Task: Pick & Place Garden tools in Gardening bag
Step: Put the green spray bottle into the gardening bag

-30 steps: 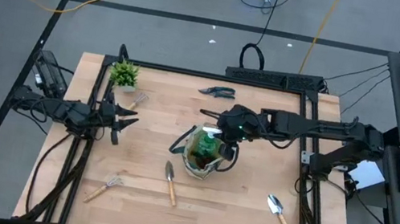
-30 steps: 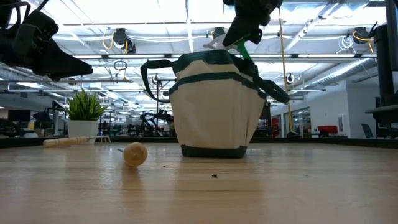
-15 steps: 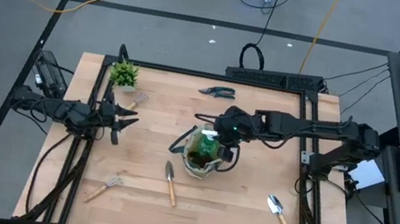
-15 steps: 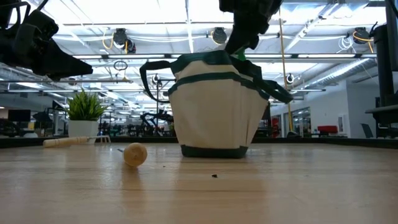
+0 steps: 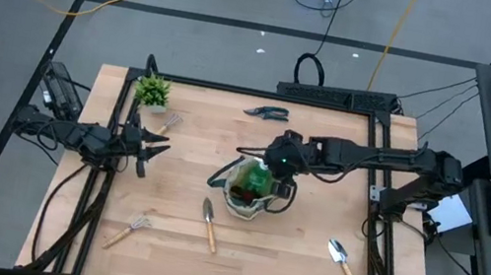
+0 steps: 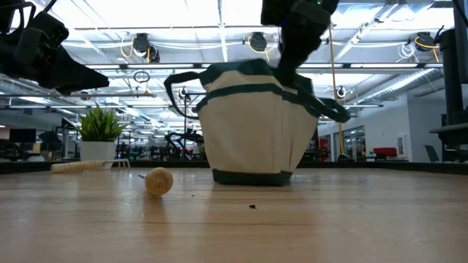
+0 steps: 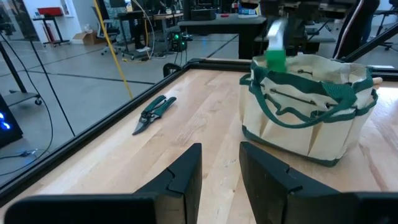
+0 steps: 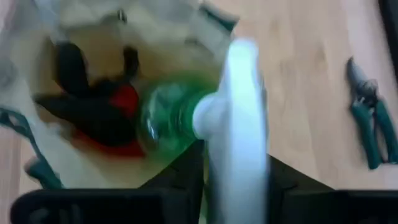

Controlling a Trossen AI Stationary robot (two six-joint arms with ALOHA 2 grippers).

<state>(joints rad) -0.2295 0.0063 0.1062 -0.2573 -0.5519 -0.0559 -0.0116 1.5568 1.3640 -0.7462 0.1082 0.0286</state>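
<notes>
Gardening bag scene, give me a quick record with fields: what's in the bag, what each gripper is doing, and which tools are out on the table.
bag: gardening bag mid-table, upright
in bag: red and black item
right gripper: over the bag mouth, green spray bottle between its fingers
left gripper: waiting at the table's left edge, holding nothing
tools on table: pruning shears, two trowels, two hand rakes
other: potted plant

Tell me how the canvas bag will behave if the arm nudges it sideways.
The bag is soft cloth with drooping loop handles, so its wall would probably dent before it slides. It stands on a broad flat base with tools inside, so tipping seems unlikely. On the smooth wooden table it may skid.
</notes>
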